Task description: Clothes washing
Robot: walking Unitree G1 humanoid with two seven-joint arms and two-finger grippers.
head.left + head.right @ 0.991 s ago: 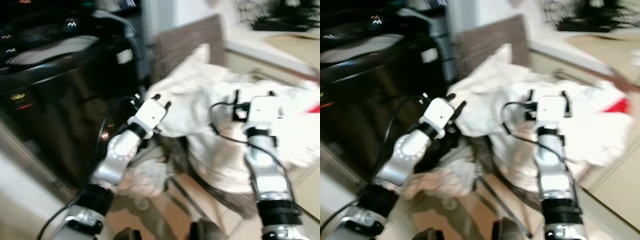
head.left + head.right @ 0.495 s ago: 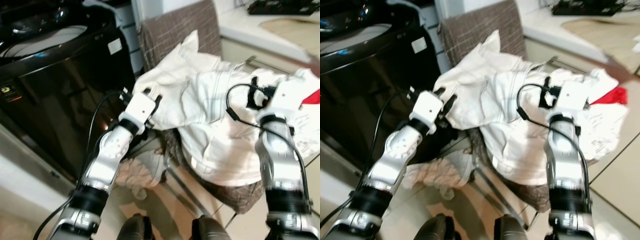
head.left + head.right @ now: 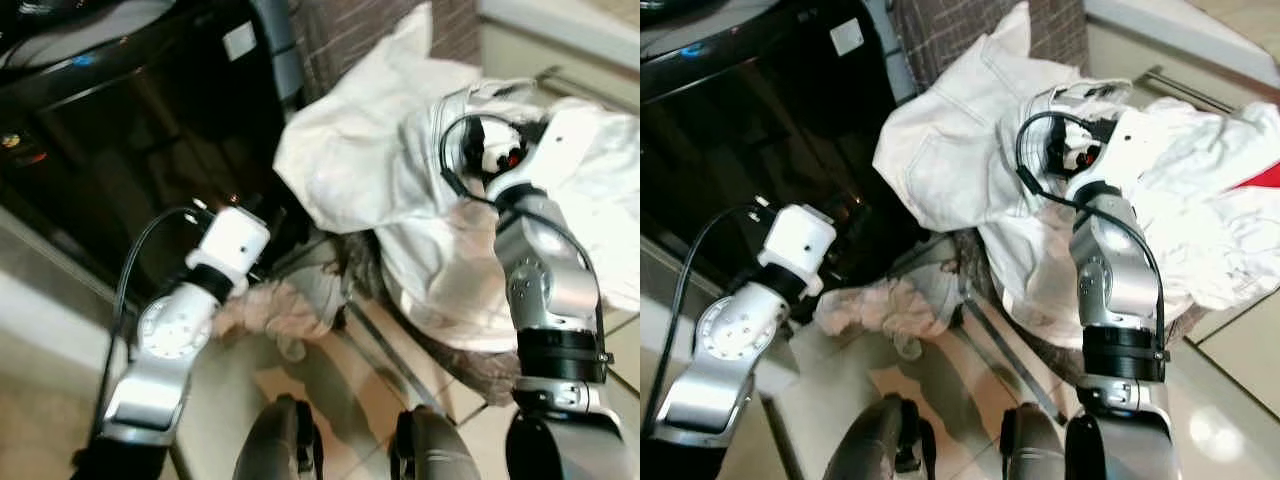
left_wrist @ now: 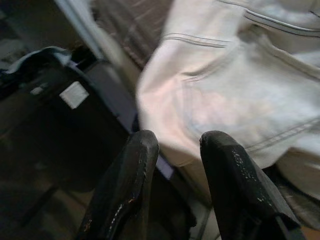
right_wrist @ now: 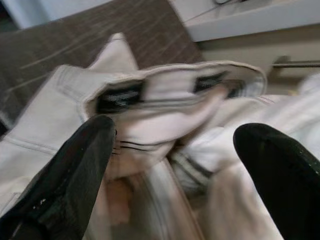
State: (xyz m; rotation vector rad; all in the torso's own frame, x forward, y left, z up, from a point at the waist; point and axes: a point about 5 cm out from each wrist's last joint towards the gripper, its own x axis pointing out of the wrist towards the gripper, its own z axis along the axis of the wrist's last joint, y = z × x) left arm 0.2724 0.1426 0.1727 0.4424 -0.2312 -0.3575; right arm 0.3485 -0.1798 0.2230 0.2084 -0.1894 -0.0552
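Observation:
A heap of white clothes (image 3: 370,150) lies over a brown woven chair (image 3: 350,35) beside the black washing machine (image 3: 110,110). My right gripper (image 5: 175,135) is open wide and hovers at the waistband (image 5: 170,92) of a white garment on top of the heap; the band lies between its fingers, not pinched. My left gripper (image 4: 177,145) is low by the machine's front, short of the heap. Its fingers (image 4: 135,170) stand a little apart with nothing between them, pointing at a white seamed garment (image 4: 240,90).
A crumpled pinkish cloth (image 3: 285,310) lies on the tiled floor at the foot of the machine. A white cupboard with a bar handle (image 3: 565,85) stands behind the heap. A red item (image 3: 1265,175) peeks out at the right. My feet (image 3: 290,450) are close below.
The camera has tipped down and come closer. My left arm dropped back from the heap toward the machine's front. My right gripper swung left onto the garment's waistband.

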